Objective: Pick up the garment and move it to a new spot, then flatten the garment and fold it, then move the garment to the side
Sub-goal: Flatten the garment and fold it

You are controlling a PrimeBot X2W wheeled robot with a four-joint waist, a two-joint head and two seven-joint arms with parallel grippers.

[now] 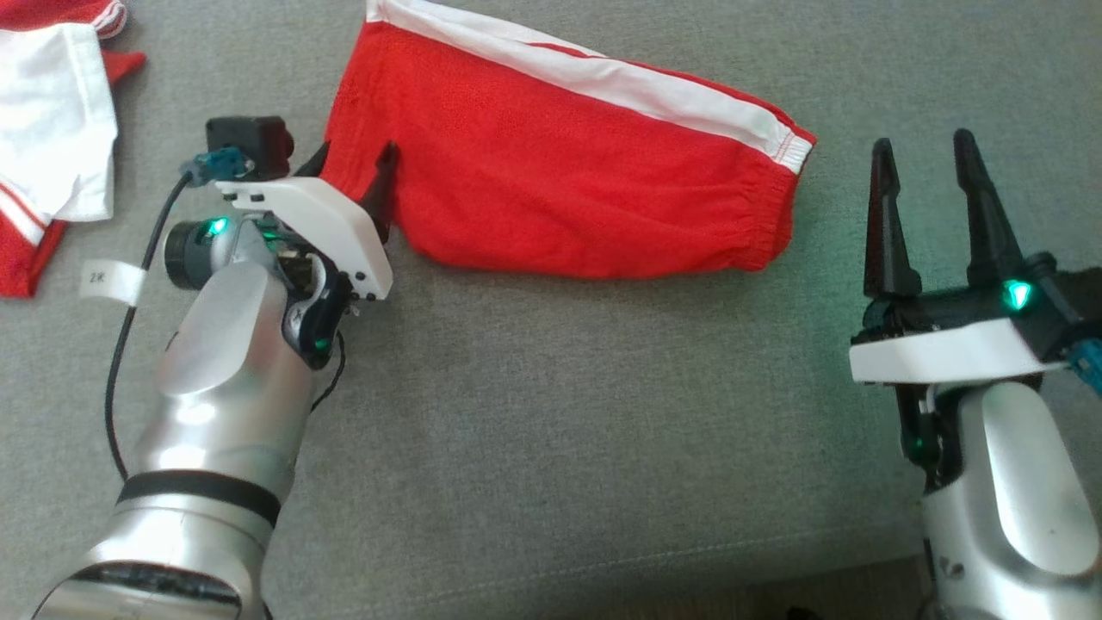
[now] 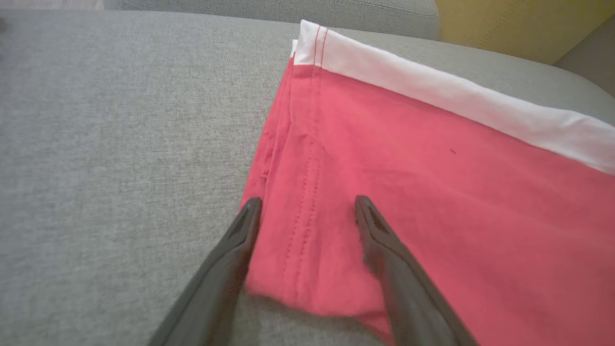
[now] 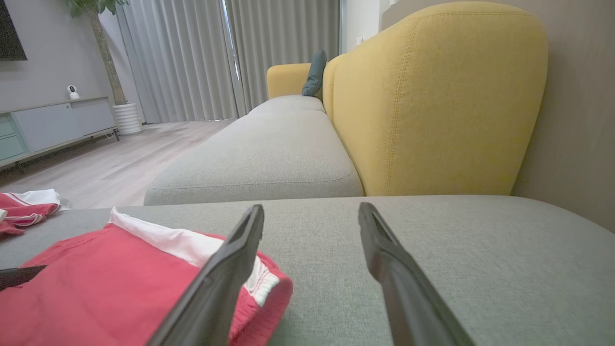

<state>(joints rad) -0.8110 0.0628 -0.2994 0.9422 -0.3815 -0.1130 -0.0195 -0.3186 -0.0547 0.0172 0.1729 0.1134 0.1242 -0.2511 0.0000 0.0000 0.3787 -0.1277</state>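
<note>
left hand [image 1: 357,148] spread astride red mesh garment [image 1: 560,172] corner | right hand [image 1: 923,138] spread, apart

Bright, soft and even, with daylight through the curtains [image 3: 202,57] at upper left of the right wrist view. Faintly shadowed under the red shorts [image 1: 560,172]. Tinged green on the sofa cushion [image 1: 826,344] beside the right hand [image 1: 923,139]. Blurred on the near dark fingers [image 2: 216,288]; bowed toward wrist-view edges. Washed pinkish in the left wrist view.

Lying flat on grey seat cushion [image 1: 551,430] — red mesh garment [image 1: 560,189] with white edging, perhaps shorts; yellow backrest [image 3: 432,96] behind.
</note>
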